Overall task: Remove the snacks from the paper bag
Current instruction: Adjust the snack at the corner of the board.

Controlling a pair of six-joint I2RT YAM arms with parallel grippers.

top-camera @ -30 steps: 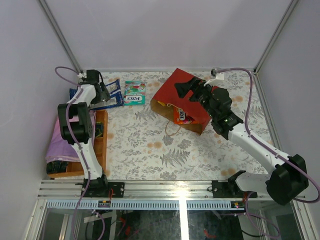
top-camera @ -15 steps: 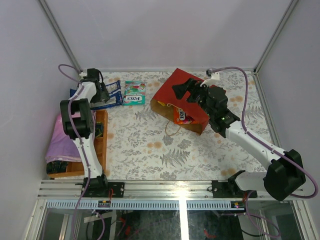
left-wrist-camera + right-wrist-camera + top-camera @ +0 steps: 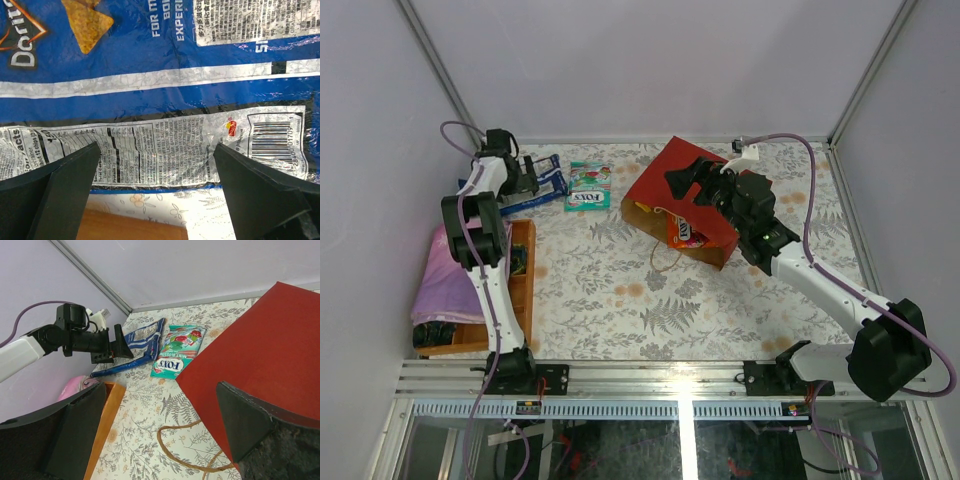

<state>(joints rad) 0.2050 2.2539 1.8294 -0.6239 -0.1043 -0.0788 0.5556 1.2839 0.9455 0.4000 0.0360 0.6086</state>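
The red paper bag [image 3: 685,195] lies on its side at the back of the table, mouth toward the front left, an orange snack packet [image 3: 682,236] showing inside. My right gripper [image 3: 692,178] hovers open over the bag [image 3: 270,350], nothing between its fingers [image 3: 260,425]. A teal FOX'S packet [image 3: 588,186] lies flat left of the bag, also in the right wrist view [image 3: 179,357]. A blue-and-white chips pack [image 3: 546,186] lies at the back left. My left gripper [image 3: 523,181] stands open just over that pack [image 3: 150,75], its jaws wide and empty [image 3: 155,175].
An orange-brown wooden tray [image 3: 523,290] with a pink cloth [image 3: 438,285] sits along the left edge; its corner shows under the left gripper [image 3: 125,227]. The bag's twine handle [image 3: 665,262] loops onto the floral tablecloth [image 3: 620,300]. Enclosure walls stand close behind.
The left gripper has drawn back toward the rear left corner, and the blue pack now lies a little farther back. The right gripper shifted slightly left over the bag, then held.
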